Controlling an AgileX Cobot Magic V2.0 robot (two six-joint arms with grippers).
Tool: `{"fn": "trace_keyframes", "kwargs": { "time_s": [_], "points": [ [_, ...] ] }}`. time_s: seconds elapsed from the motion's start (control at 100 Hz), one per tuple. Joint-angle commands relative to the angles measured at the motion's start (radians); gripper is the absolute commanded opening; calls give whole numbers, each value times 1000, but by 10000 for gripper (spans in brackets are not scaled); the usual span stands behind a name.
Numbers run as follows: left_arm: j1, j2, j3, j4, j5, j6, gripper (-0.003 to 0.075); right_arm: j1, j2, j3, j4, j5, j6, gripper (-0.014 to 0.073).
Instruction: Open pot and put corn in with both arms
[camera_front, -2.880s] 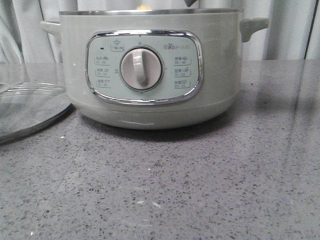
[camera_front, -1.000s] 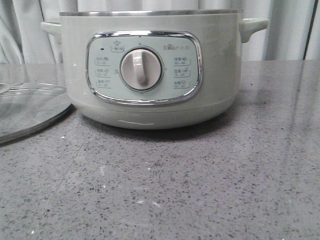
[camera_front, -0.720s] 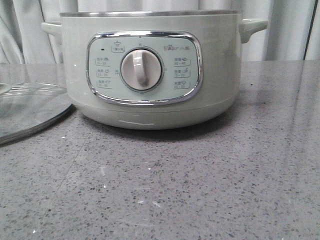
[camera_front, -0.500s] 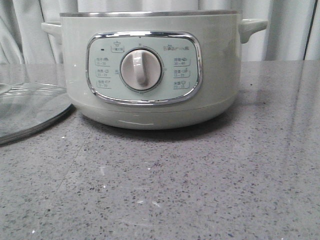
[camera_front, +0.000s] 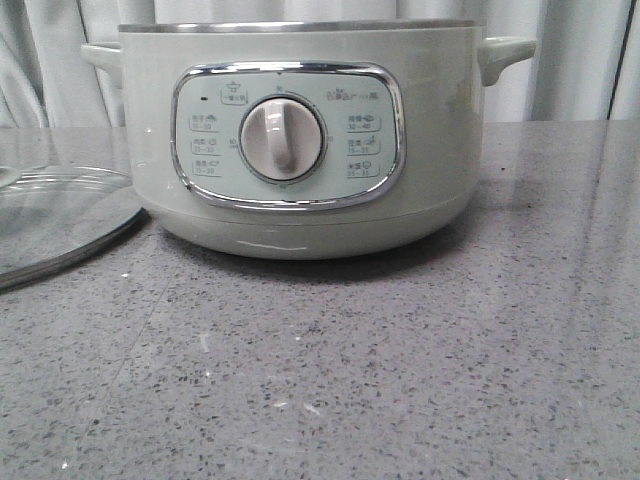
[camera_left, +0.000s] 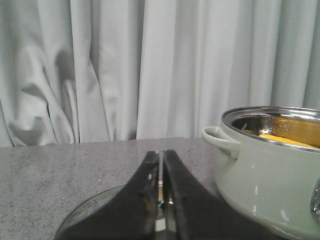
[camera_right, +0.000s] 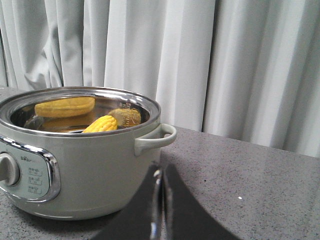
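The sage-green pot (camera_front: 300, 140) stands uncovered on the grey table, its dial facing the front camera. Inside it lies the yellow corn (camera_right: 101, 124), mirrored in the steel wall; a strip of the corn (camera_left: 285, 140) also shows in the left wrist view. My left gripper (camera_left: 161, 152) is shut and empty, above the glass lid (camera_left: 95, 210) and left of the pot (camera_left: 270, 175). My right gripper (camera_right: 160, 170) is shut and empty, in front of the pot's right side, short of it. Neither gripper shows in the front view.
The glass lid (camera_front: 50, 215) lies flat on the table to the left of the pot, close to its base. Pale curtains (camera_front: 580, 60) hang behind the table's far edge. Grey speckled tabletop (camera_front: 400, 370) stretches in front of the pot.
A dark gripper tip and a yellow speck above the pot's rim in the earliest frame are gone. Over the last second nothing has moved in the front view.
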Motion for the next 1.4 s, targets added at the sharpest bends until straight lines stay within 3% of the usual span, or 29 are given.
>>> {"fn": "trace_keyframes", "kwargs": {
  "time_s": [0.0, 0.32, 0.72, 0.78, 1.07, 1.25, 1.39],
  "points": [
    [-8, -26, -25, -10, -71, -9, -20, -6, 9, -24, -14, -71, -11, -70],
    [-8, -26, -2, -10, -90, -9, -20, -6, 9, -24, -14, -71, -11, -70],
    [3, -26, 266, -10, -257, -9, -20, -6, 9, -24, -14, -71, -11, -70],
    [24, -26, 264, -10, -183, -9, -20, -6, 9, -24, -14, -71, -11, -70],
    [200, -28, 264, -24, -114, -9, -20, -6, 9, -24, -14, -71, -11, -70],
    [222, -28, 264, -42, 47, -9, -20, -6, 9, -24, -14, -71, -11, -70],
    [222, -28, 264, -42, 95, -9, -20, -6, 9, -24, -14, -71, -11, -70]
  ]
}}
